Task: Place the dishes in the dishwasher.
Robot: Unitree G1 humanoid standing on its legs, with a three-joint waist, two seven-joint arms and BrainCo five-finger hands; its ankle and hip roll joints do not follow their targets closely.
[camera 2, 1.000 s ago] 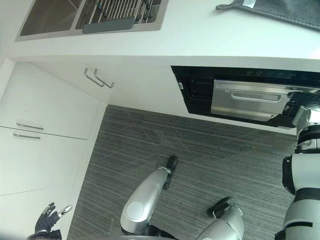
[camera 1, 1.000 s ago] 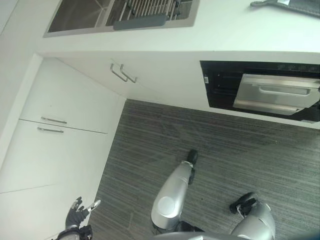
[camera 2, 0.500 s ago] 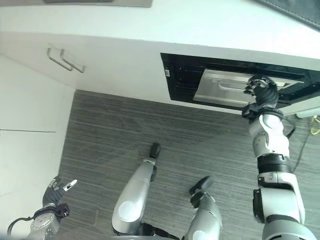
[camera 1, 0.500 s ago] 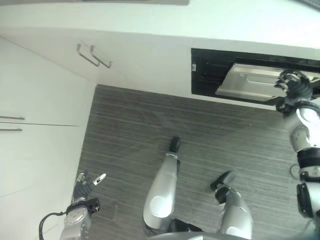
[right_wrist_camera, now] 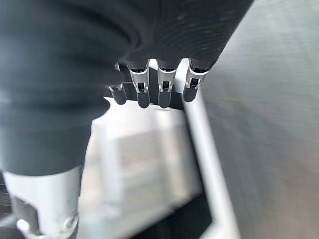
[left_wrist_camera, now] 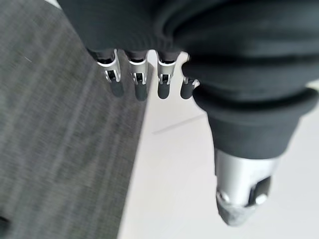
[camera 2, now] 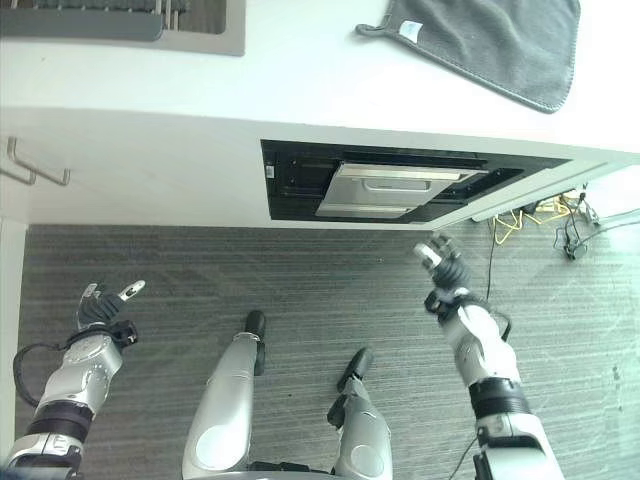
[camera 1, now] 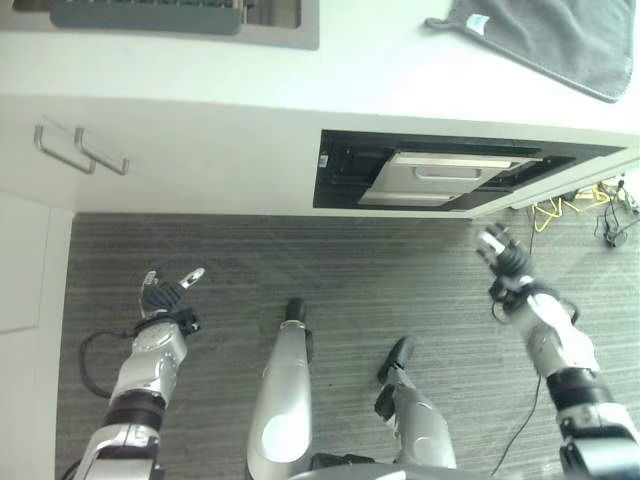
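Note:
The dishwasher (camera 1: 452,170) is a black opening under the white counter (camera 1: 380,75), and its silver door (camera 1: 440,180) stands partly ajar. My right hand (camera 1: 503,265) hovers open over the floor just below and right of that door, apart from it. In the right wrist view its straight fingers (right_wrist_camera: 159,87) point at the silver door (right_wrist_camera: 144,159). At the lower left my left hand (camera 1: 163,297) is open over the carpet, holding nothing; its fingers (left_wrist_camera: 137,82) are straight. I see no dishes in either hand.
A sink with a dark dish rack (camera 1: 150,12) is set into the counter's far left. A grey towel (camera 1: 545,35) lies at the counter's right. White cabinet doors with handles (camera 1: 80,150) stand left. Cables (camera 1: 590,200) lie on the grey carpet (camera 1: 330,260) right of the dishwasher.
The camera has swung round to the right. My right hand has come away from the dishwasher door and now hangs open below it. The left hand stays open.

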